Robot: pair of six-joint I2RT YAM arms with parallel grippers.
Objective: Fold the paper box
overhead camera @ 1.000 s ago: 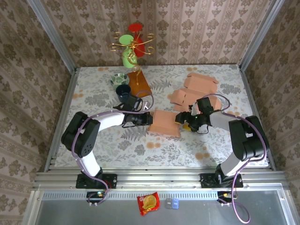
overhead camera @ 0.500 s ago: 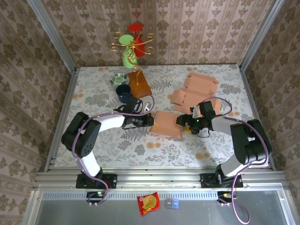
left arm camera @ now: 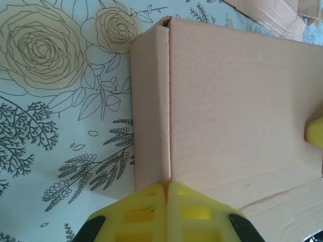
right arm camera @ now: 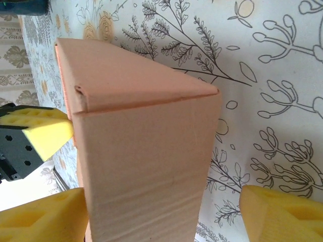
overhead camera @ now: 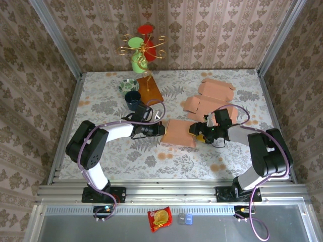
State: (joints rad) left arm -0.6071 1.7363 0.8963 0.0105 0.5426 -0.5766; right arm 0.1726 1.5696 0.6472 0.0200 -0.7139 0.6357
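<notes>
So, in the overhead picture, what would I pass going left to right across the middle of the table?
Left arm → left claw → paper box → right claw → right arm.

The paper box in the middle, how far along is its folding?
Done: the paper box already stands closed up as a block. In hand: the shut left gripper sits against one end while the open right gripper straddles the other. Left: probably pressing the lid seam fully home.
</notes>
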